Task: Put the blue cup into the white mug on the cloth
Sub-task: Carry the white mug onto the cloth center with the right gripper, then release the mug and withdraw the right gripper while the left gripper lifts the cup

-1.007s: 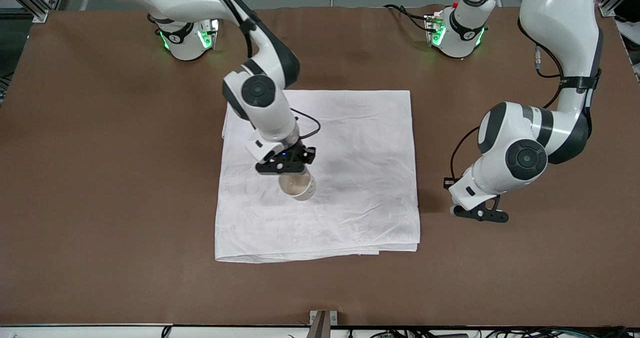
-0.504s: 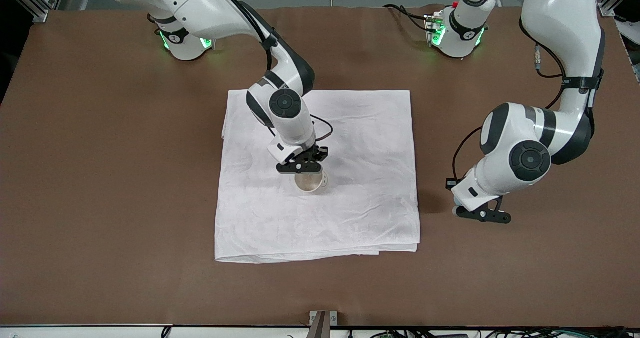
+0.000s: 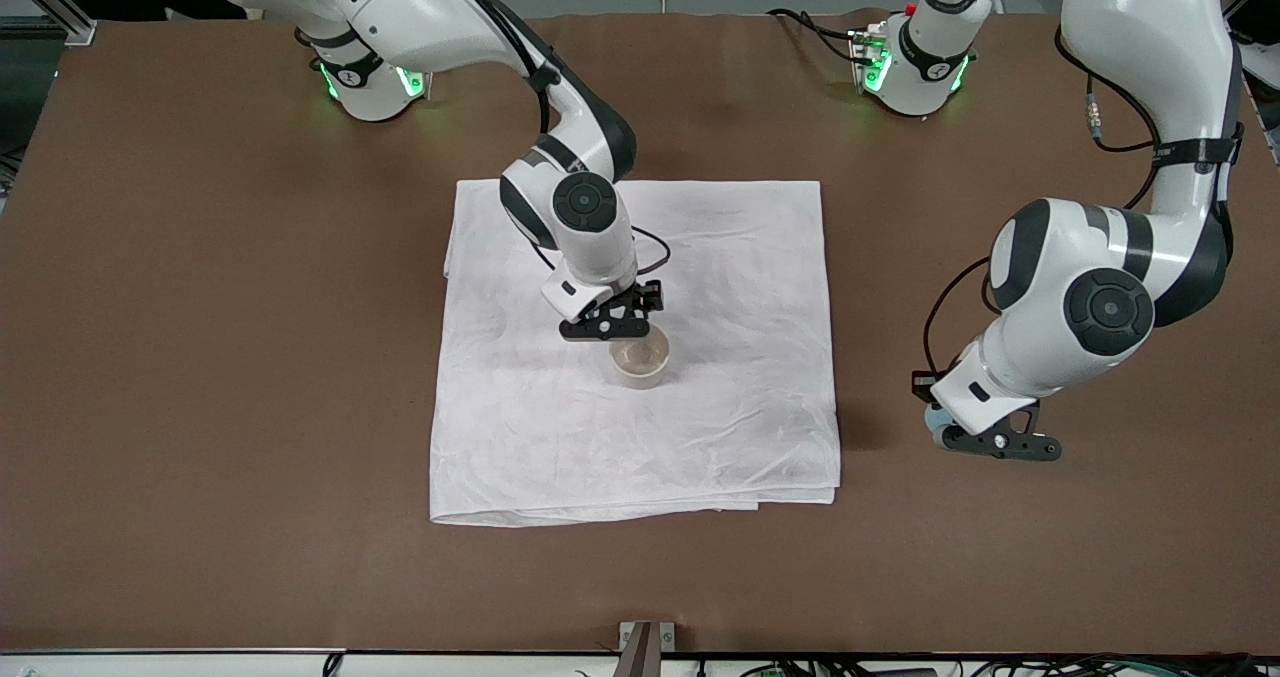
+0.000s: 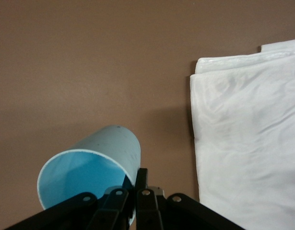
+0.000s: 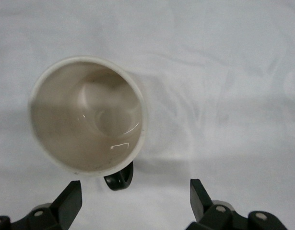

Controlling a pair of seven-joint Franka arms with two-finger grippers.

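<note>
Right tool point(image 3: 612, 329) has let go w/ jaws spread wide, hanging just above the white mug point(image 3: 640, 359), which stands upright on the cloth point(image 3: 700, 427) right below it. Left tool point(image 3: 995, 444) is clenched on the blue cup point(image 4: 92, 170), held high over bare counter point(image 3: 200, 357) just off the cloth edge. Mug-placing step looks done; next, right arm should clear off so left can carry the cup over & lower it in, approx. centred on the rim.

Glossy ceramic mug point(image 5: 87, 115) — wrinkled cloth point(image 3: 740, 427)
</note>
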